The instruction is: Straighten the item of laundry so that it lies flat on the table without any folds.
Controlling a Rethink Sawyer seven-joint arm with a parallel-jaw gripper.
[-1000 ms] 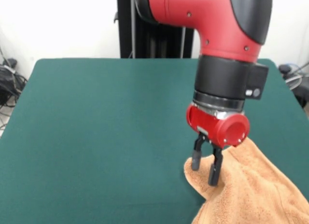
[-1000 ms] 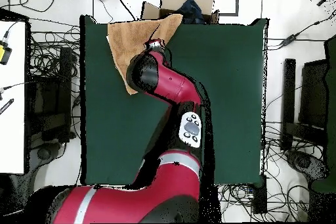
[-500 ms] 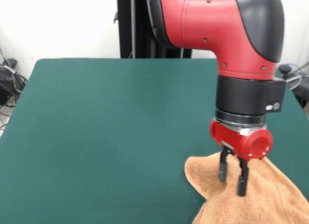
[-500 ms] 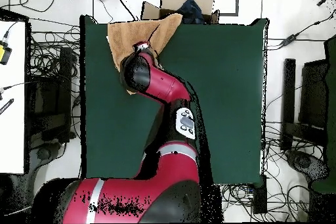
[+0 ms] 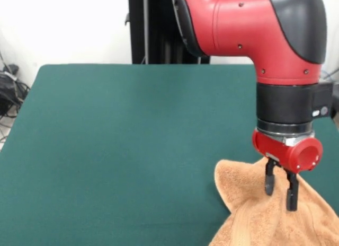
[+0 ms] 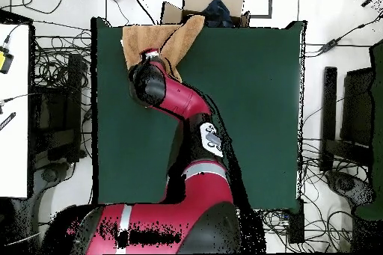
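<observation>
broadly, wide rectangular table with a dark green felt-like top [image 5: 116,150], mostly bare in the front view. red and black arm [image 5: 265,39] coming down at the right side of that view, wrist tilted, ending in a red cylindrical housing. in the overhead view, same arm [image 6: 168,99] reaching from the bottom toward the table's upper-left corner, covering much of what lies beneath. light orange-tan terry hand towel [image 5: 254,214] bunched at the lower-right corner in the front view, running off the bottom and right edges, with one rounded flap raised toward the left and creases across the surface; clearly not flat. overhead, towel [image 6: 161,39] at the table's top-left corner, a pointed tongue stretching along the top edge toward a cardboard box [image 6: 213,1] off the table. small black two-fingered gripper [image 5: 279,192] pointing down at a tilt, fingers a narrow gap apart, tips pressed into the terry pile; cannot tell whether cloth is pinched between them.
</observation>
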